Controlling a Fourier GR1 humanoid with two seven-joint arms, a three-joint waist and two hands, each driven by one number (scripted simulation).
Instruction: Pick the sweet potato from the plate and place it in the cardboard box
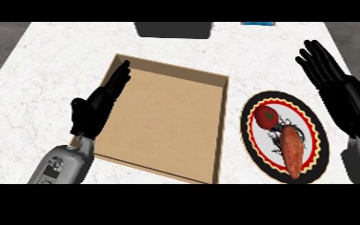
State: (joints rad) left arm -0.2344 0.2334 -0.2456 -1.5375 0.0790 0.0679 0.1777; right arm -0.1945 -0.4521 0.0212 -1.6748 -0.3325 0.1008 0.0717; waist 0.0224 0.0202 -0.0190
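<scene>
So basically nothing is done yet on this one. The sweet potato (291, 150) is lying on the plate (251, 132), lower right part of it, long axis running roughly top to bottom, right next to a tomato (266, 116) that sits just above it. The cardboard box (156, 117) is open and has nothing in it as far as I can see, sitting on the white marbled surface (56, 62) just left of the plate.

The right hand (334, 86) is up above and to the right of the plate, fingers straight and spread, holding nothing, not touching the potato. The left hand (99, 103) is over the box's left wall, fingers straight too, nothing in it, looks like it's just parked there.

So the whole job is left, I'd say: get the right hand down onto the potato, grab it without dragging the tomato along, lift, carry it left over the box wall and let go inside.

There's also a dark container (174, 29) at the far edge, not involved.
</scene>
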